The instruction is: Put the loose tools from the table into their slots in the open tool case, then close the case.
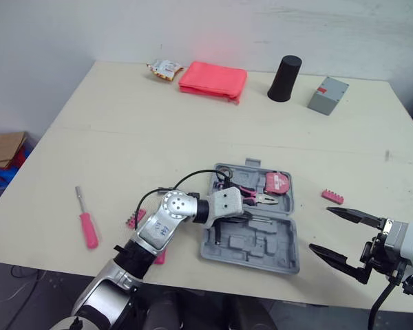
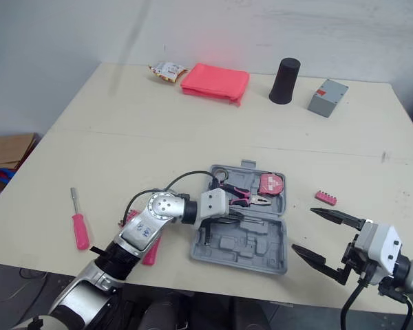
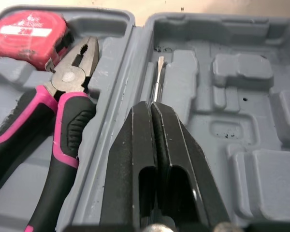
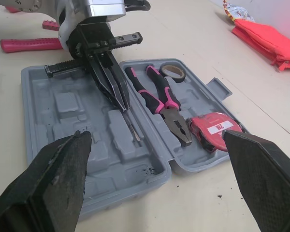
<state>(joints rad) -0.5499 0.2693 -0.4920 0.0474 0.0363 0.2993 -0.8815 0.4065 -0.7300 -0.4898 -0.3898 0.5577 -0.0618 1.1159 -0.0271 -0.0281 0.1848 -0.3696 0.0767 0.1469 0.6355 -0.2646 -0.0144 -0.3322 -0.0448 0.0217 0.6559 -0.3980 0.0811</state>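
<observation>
Open grey case [image 1: 255, 244], pink screwdriver [image 1: 88, 227] lying outside

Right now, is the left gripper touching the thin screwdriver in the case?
Touching. Left wrist view: left gripper shut on the screwdriver, no gap, tip poking out over the case.

Tool case [image 1: 261, 246] centre: left gripper [image 4: 124, 105], clamped on thin screwdriver [image 3: 159, 77], blocks it — pliers [image 1: 259, 199] alongside.
Table [image 1: 124, 137] right of case: pink bit strip.

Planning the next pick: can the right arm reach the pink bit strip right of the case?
Probably yes: the open right pincer sits near the pink bit strip, bare table between them.
</observation>
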